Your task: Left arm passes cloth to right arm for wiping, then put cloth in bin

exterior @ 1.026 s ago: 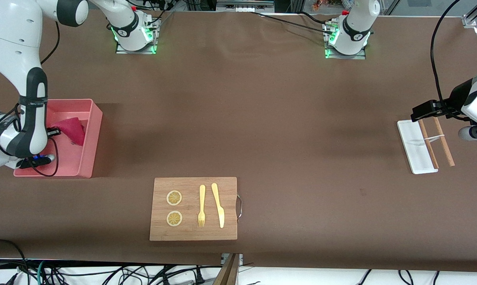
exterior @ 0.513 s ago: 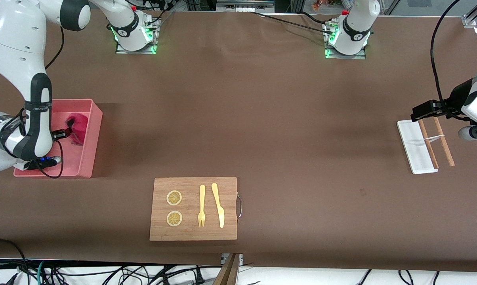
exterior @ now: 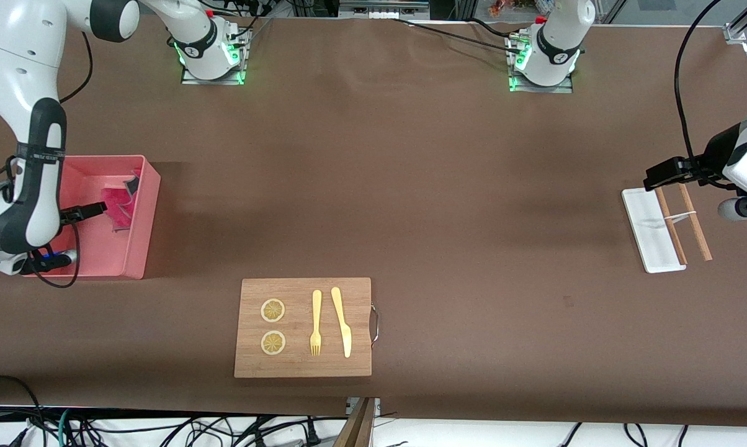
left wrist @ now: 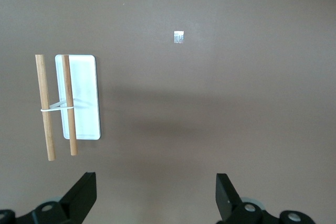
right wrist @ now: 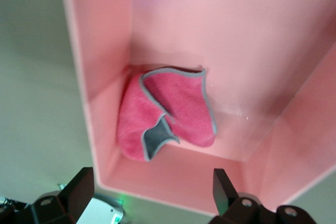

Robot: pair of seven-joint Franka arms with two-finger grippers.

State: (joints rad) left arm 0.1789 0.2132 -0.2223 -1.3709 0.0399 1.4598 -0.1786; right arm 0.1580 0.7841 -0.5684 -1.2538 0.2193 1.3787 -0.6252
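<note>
The magenta-red cloth (exterior: 120, 202) lies crumpled with a grey corner turned up inside the salmon-pink bin (exterior: 151, 205), against the wall toward the table's middle. It also shows in the right wrist view (right wrist: 176, 114), on the bin's floor (right wrist: 173, 19). My right gripper (exterior: 94, 210) hangs over the bin, open and empty (right wrist: 152, 179), apart from the cloth. My left gripper (exterior: 656, 177) waits open and empty (left wrist: 156, 184) over the table at the left arm's end.
A small white tray (exterior: 649, 239) with two banded wooden sticks (exterior: 690, 217) lies under the left gripper, also in the left wrist view (left wrist: 84, 93). A wooden cutting board (exterior: 249, 363) with fork, knife and two lemon slices lies near the front camera.
The right gripper opened and let go of the cloth, which dropped onto the bin's floor. The gripper drew back toward the right arm's end. The left arm has not moved.
</note>
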